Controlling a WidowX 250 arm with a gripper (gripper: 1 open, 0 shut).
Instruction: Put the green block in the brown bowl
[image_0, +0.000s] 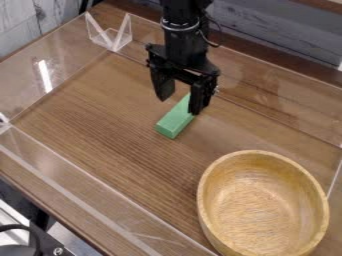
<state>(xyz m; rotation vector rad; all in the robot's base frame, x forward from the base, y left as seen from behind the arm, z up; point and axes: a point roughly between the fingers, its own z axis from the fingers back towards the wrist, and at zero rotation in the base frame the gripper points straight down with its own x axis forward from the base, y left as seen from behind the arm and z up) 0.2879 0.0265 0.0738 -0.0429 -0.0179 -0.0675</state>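
Near right: bowl (263, 205), upright, mouth up, nothing in it that I can see. Its wide mouth should forgive a loose placement. For the later carry, I would lift the block well above the thick rim before crossing, then lower it inside before release; a low path risks knocking the rim.

Middle of the table (100, 139): block (177, 120), lying flat on the wood, well apart from the bowl, to its far left. Long axis runs from near left to far right. Its near end is in plain sight; the far end runs in under the gripper.

Just beyond, over that far end: gripper (179, 101), jaws spread wide, nothing held. One finger shows to the left of the block, the other to the right. Fingertip height above the wood: cannot tell from here.

Step in hand, as I judge it: line up and descend for the grasp. Best to shift slightly nearer, so the pads meet the long sides around the middle; a pinch at the far end could let the bar tip or swivel. Keep the jaws square across the narrow width, go down straight, and close only once both fingers flank it low. A skewed descent might land a fingertip on top.
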